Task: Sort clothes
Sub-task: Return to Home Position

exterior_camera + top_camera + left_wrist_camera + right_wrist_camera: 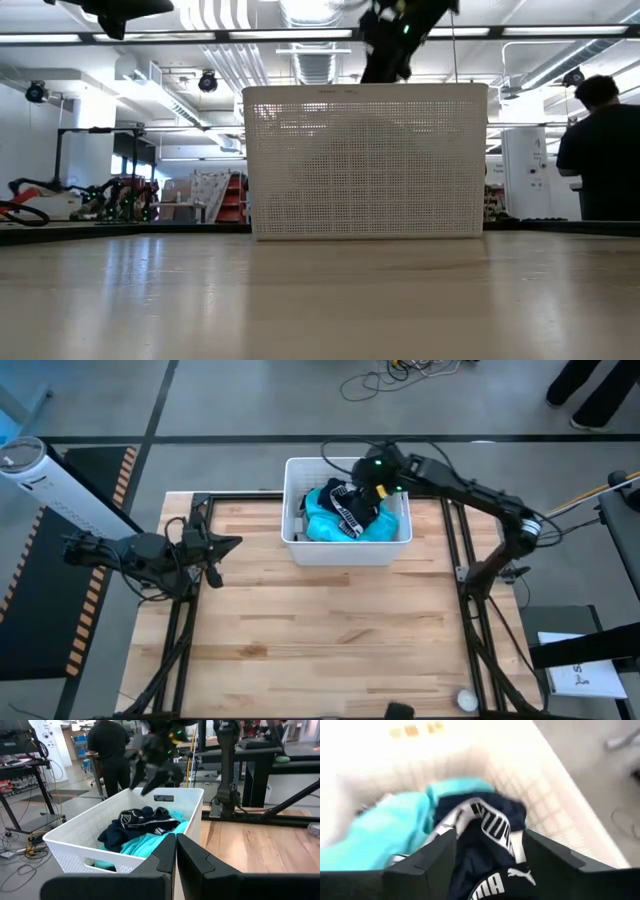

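Right gripper (368,488): released, fingers spread, empty, above basket (345,552), upper centre of high view. Clothes (335,522): piled inside basket. Left gripper (230,543): clenched, empty, mid-left, apart from basket.

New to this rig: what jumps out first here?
The white basket at rear centre of the table holds a bright teal garment and a dark garment with a black-and-white band. The right tool hangs open just above them; the left tool waits, shut, at the left edge.
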Motion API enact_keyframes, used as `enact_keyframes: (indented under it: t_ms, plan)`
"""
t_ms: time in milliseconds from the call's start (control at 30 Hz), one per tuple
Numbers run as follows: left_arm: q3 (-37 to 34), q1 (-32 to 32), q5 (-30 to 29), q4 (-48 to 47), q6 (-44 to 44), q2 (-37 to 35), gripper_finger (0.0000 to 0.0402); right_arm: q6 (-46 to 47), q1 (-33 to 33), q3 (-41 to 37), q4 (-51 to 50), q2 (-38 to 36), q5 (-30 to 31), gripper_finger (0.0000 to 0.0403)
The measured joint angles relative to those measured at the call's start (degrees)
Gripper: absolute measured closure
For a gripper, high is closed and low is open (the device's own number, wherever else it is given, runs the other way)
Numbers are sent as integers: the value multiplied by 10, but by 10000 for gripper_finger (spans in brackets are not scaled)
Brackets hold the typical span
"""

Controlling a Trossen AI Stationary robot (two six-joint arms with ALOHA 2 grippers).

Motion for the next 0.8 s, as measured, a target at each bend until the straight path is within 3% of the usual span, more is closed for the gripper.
enact_keyframes:
  t_ms: [100, 300, 400, 600, 800]
  plan:
    - [0, 0, 0, -6, 2, -12, 402, -25, 21, -5, -1, -44, 2, 230]
    - [-9, -1, 9, -42, 2, -32, 402, -74, 74, -61, 2, -141, 1, 386]
    - [-28, 0, 40, -44, 2, -42, 402, -66, 100, -126, 23, -196, 2, 390]
    - [-99, 0, 98, 25, 18, -80, 402, -40, 134, -322, 168, -325, 2, 401]
    - [-146, 0, 108, 66, 54, -129, 402, 13, 156, -489, 295, -457, 2, 403]
